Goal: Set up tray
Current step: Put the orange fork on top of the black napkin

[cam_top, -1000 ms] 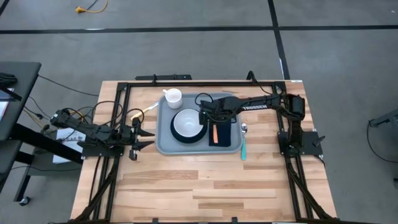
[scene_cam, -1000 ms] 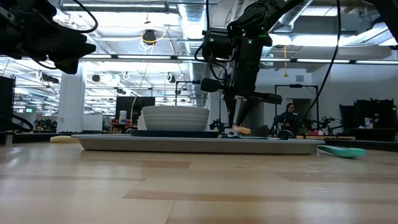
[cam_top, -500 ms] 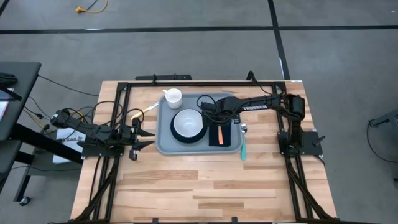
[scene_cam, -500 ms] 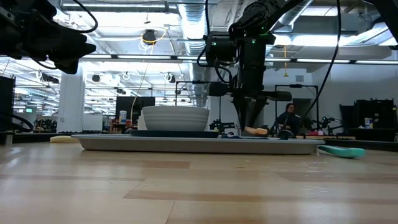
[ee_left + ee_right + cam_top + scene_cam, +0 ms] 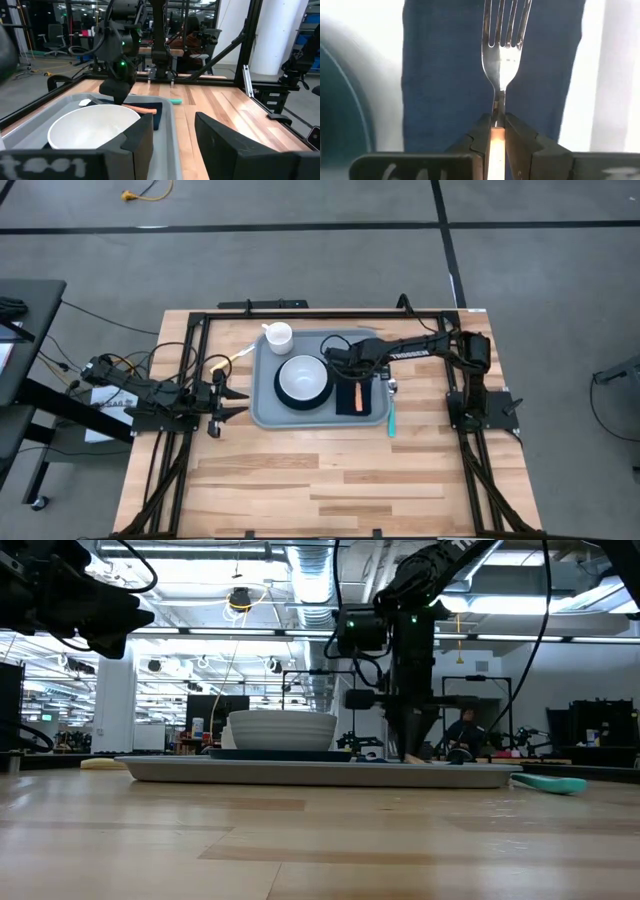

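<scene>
Right arm point(image 5: 400, 352) stretched low over the tray point(image 5: 262, 405), bowl point(image 5: 302, 379) blocking its middle, front table point(image 5: 330, 480) open

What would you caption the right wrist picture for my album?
The right gripper, fingers shut on a fork, holds it over the navy cloth on the tray.

A white cup point(image 5: 278, 335) and teal utensil point(image 5: 392, 419) rest on the wooden table point(image 5: 330, 490).

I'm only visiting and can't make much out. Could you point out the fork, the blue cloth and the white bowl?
fork point(image 5: 506, 59), right wrist view, on its metal neck below the tines.
blue cloth point(image 5: 440, 80), right wrist view, on bare fabric beside the fork.
white bowl point(image 5: 303, 374), high view, on its inside.
</scene>
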